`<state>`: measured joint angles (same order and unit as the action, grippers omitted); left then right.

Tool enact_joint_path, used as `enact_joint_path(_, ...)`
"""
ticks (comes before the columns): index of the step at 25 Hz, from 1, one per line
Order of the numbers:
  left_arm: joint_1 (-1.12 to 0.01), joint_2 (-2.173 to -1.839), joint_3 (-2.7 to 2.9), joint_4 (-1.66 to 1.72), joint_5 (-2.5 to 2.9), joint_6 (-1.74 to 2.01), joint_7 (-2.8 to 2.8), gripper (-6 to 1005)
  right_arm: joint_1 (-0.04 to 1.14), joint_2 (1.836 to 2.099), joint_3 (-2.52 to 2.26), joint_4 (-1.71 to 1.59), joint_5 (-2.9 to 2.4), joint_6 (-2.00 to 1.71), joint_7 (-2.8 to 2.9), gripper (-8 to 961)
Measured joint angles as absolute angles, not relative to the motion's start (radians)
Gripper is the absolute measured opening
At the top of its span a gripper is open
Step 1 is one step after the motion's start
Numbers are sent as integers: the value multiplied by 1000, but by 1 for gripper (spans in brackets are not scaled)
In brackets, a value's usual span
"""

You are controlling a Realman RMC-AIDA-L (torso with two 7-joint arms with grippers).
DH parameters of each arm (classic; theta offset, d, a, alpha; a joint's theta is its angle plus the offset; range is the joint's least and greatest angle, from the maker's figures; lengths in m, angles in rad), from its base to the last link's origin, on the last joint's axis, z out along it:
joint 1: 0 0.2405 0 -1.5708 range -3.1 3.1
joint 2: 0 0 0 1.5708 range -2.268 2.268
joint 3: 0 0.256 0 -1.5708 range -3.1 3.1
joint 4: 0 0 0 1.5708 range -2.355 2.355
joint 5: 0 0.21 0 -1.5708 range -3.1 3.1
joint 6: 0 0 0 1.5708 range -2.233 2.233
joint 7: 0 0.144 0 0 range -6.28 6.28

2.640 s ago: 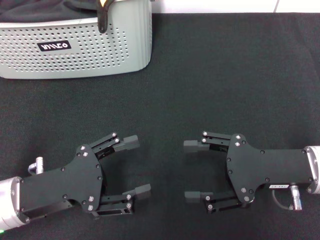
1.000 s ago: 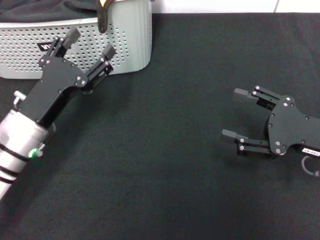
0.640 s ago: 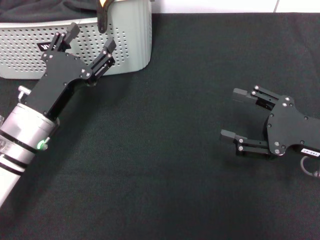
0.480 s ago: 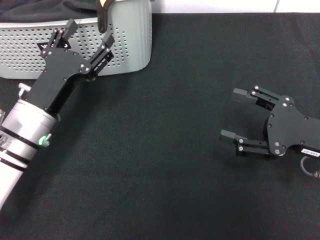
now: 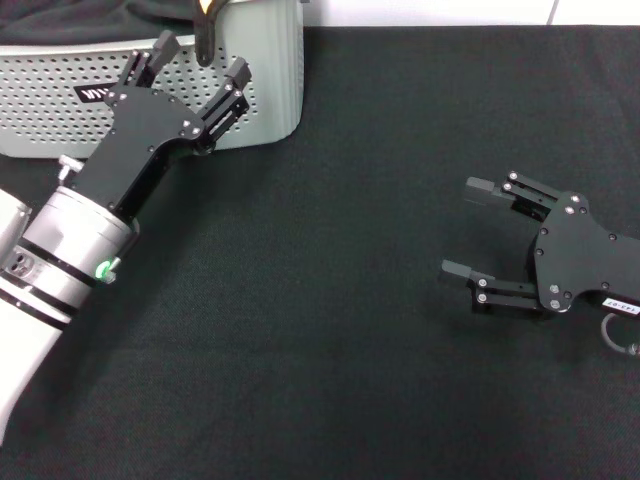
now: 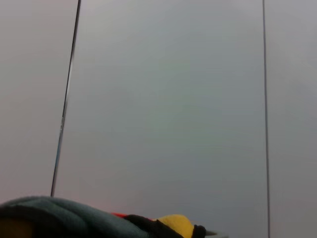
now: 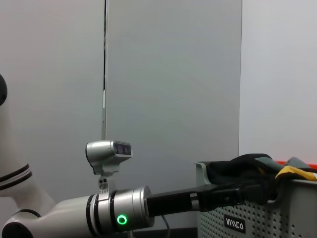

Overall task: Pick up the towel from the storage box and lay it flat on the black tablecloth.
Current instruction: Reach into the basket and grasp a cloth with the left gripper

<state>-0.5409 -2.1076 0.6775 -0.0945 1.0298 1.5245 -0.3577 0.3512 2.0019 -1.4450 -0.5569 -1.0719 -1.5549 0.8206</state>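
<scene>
A plain grey wall panelled with thin vertical seams stands behind the station, and the black tablecloth [image 5: 330, 330] covers the work surface nearly edge to edge. You will find the towel [image 6: 54, 215] not yet lifted: the left wrist view shows a grey-green fleecy mound low in the picture, with a yellow and black item [image 6: 171, 225] beside it, and the right wrist view shows the same heap rising above the rim of the storage box [image 5: 260, 90]. In the head view the box contents are mostly cut off, so how the towel is folded cannot be told. The box sits at the far left of the cloth, beyond the left fingertips, its perforated wall and black label facing you. The left gripper [image 5: 195, 65] is raised and angled up toward the box rim, fingers spread wide with nothing between them, their tips over the near wall; this pose reads as a roughly level approach at rim height. The arm behind it runs diagonally down to the near left corner, wrist pitched upward. The right gripper [image 5: 470, 228] is held raised over bare cloth, well apart from the box, fingers wide open and empty, pointing toward the left arm; judged idle, leaving open cloth ahead of its fingers for laying the towel flat.
</scene>
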Motion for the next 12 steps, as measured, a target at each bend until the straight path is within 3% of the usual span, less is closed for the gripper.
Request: enact_joint_path(12, -580, -2108, 673, -110, 1018, 1472, -358, 864, 351, 2002, -1447, -557, -1072, -1556, 821, 836)
